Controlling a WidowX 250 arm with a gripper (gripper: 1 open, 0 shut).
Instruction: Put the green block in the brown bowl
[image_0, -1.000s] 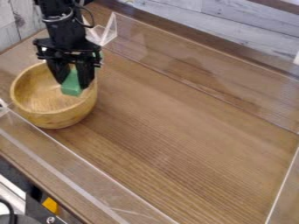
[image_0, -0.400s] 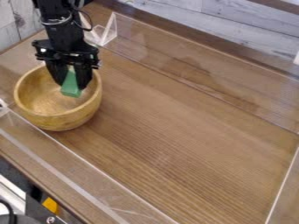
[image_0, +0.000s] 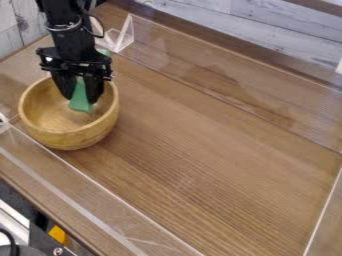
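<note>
Widest of all is the brown wooden tabletop (image_0: 214, 140), its grain showing in fine streaks; it spreads beneath me and off to the picture's right of my jaws, edged by a pale, scuffed border.

Next in size is my own arm, black and angular with cables along it, which comes in from the picture's top left and ends in my black gripper (image_0: 80, 82), pointing down.

Under my fingertips sits the round light-brown wooden bowl (image_0: 60, 128), thick-rimmed and open side up. It is much wider than my jaws, and its near wall lies toward the bottom of the picture from them. Its far rim is partly hidden behind me.

Smallest of the things I tell of is the plain green rectangular block (image_0: 82, 101), matte and elongated. I have my jaws closed on it, gripping its upper part, while its lower part sticks out below my fingertips, roughly upright with a slight tilt. From this view the block appears within the bowl's rim, over the inside. Whether its lower end touches the bowl's floor or hangs just above it, I cannot tell.
</note>
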